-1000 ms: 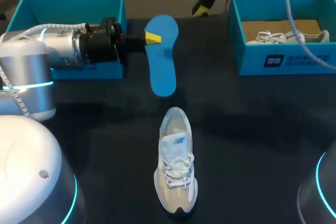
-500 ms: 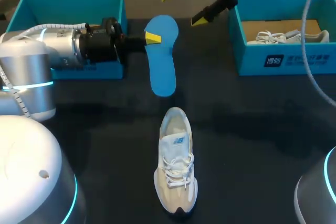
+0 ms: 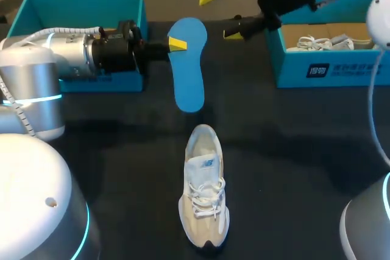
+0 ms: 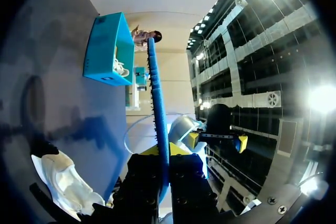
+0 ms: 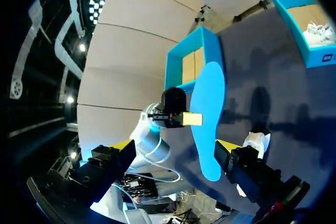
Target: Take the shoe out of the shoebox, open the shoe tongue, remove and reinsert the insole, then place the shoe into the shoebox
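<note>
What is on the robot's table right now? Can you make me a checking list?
Surface: dark table, bare around the shoe.
Job's things: blue insole held up between the boxes; shoe upright on the table, nearer the robot; left box; right box with another shoe inside.
Clutter: nothing seen.
Jaws: left jaws shut on the insole; right jaws open, holding nothing, beside the right box.
Cables: ribbed hose along the left arm; thin cable by the right arm.
Surroundings: nothing seen.

Left hand (image 3: 177,44) held level, fingers clamped; right hand (image 3: 219,14) raised, fingers spread wide.
</note>
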Robot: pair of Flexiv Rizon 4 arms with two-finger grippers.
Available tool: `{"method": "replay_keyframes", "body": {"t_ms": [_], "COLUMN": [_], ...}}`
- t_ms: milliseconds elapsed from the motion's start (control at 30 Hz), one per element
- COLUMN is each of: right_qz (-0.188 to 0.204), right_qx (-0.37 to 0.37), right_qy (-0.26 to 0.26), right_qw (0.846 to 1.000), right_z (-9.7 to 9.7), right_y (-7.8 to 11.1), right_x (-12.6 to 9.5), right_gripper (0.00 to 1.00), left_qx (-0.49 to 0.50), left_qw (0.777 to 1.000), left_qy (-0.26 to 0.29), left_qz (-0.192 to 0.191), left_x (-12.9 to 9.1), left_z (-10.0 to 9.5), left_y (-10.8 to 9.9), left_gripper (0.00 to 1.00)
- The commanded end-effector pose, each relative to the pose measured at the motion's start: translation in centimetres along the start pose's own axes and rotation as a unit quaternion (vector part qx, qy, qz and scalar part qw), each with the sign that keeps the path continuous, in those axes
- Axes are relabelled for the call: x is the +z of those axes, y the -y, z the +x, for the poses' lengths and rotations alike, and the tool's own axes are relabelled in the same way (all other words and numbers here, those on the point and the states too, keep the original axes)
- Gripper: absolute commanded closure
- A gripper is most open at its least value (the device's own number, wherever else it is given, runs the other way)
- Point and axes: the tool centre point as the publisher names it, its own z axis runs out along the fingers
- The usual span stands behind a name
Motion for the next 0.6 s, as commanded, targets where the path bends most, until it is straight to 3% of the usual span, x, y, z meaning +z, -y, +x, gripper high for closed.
{"method": "replay_keyframes", "body": {"t_ms": [33, 600], "right_qz": [-0.004, -0.011], "right_qx": [0.000, -0.002], "right_qy": [-0.135, -0.179], "right_qw": [0.991, 0.984], "right_z": [-1.4, -3.5], "right_y": [0.3, 0.4], "right_x": [0.2, 0.4], "right_gripper": [0.00, 0.00], "left_qx": [0.000, 0.000], "left_qw": [1.000, 1.000], "left_qy": [0.002, 0.002], "left_qz": [0.001, 0.001], "left_x": [0.0, 0.0], "left_z": [0.1, 0.1], "left_y": [-0.1, -0.1], "left_gripper": [1.00, 1.00]}}
